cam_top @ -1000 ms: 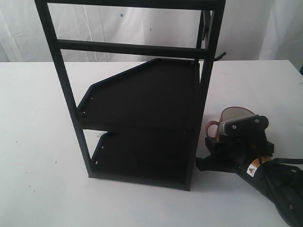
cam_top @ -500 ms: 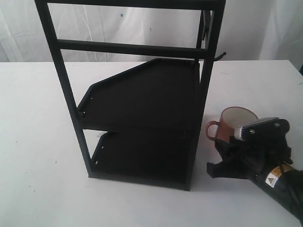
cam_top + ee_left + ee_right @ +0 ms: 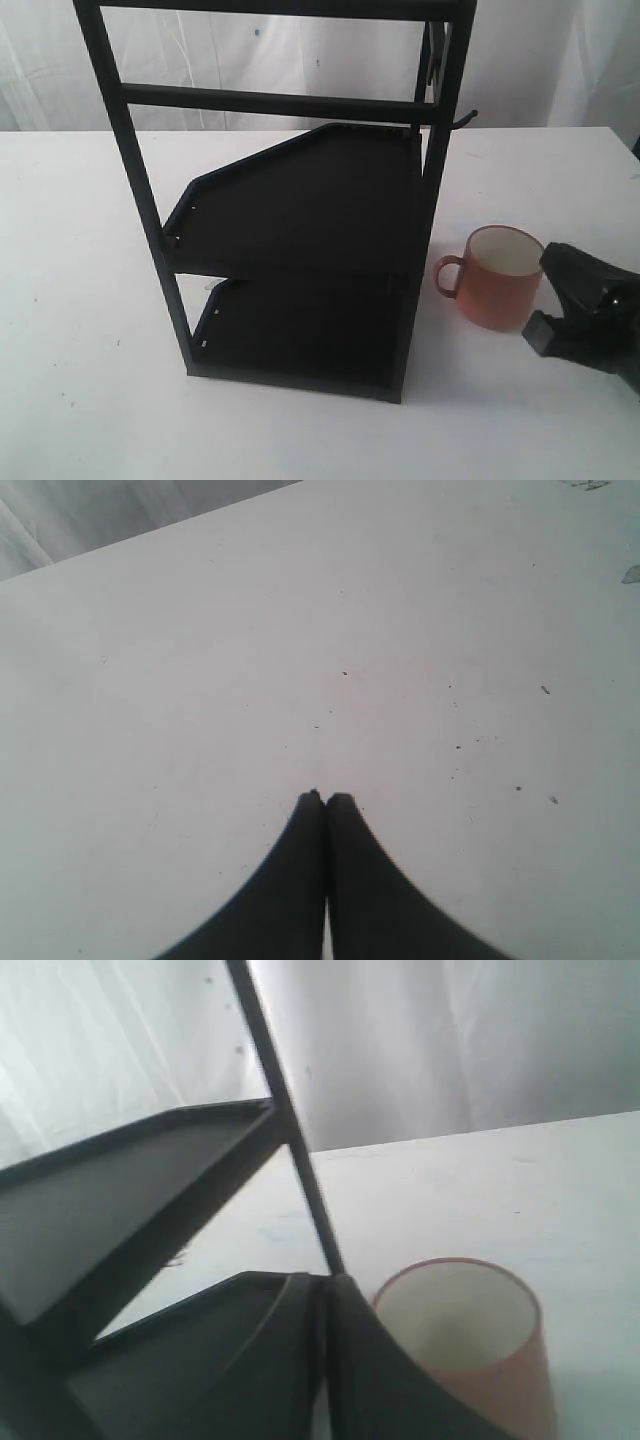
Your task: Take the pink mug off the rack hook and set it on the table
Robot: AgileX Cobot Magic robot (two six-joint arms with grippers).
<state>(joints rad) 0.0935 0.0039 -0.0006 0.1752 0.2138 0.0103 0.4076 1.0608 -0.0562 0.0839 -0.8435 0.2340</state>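
Note:
The pink mug [image 3: 498,280] stands upright on the white table [image 3: 80,300] just right of the black rack [image 3: 300,210], its handle turned toward the rack and its cream inside showing. The rack hook [image 3: 465,118] juts bare from the upper right post. My right gripper [image 3: 565,292] sits at the mug's right side, apart from it. In the right wrist view its fingers [image 3: 325,1290] are pressed together beside the mug [image 3: 470,1340]. My left gripper [image 3: 325,798] is shut over bare table and does not show in the exterior view.
The tall two-shelf rack fills the middle of the table; its corner post [image 3: 290,1140] rises close in front of the right gripper. A white curtain [image 3: 540,60] hangs behind the table.
The right gripper has let go of the mug and drawn back to the right and up. The mug now stands alone on the table. The rack has not moved.

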